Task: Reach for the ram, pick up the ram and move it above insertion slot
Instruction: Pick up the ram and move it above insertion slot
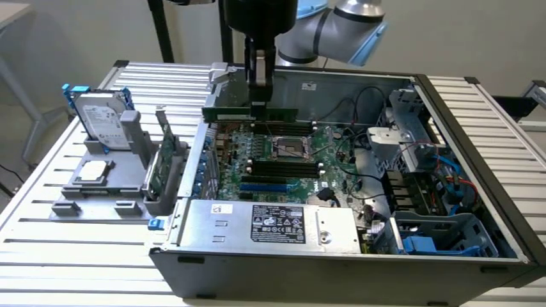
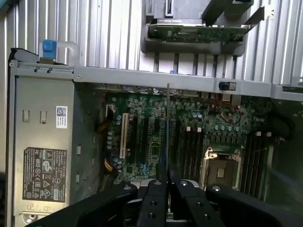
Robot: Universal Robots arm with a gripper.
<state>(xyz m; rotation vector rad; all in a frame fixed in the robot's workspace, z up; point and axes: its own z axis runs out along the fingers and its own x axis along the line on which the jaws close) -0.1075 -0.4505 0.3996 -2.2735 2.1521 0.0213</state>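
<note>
Ram: the ram (image 1: 250, 114) is a long thin green stick, held flat and level up in the air over the open computer case (image 1: 477, 153).
Jaws: the gripper (image 1: 258, 96) has its jaws closed tight on the ram's top edge, near the middle.
From the wrist: the ram (image 2: 167, 127) looks like a thin line over the green motherboard (image 2: 156, 137).
How it feels: I think it is light and stiff, but easy to break.
Best hold: on the long edges, not the tiny chips.
</note>
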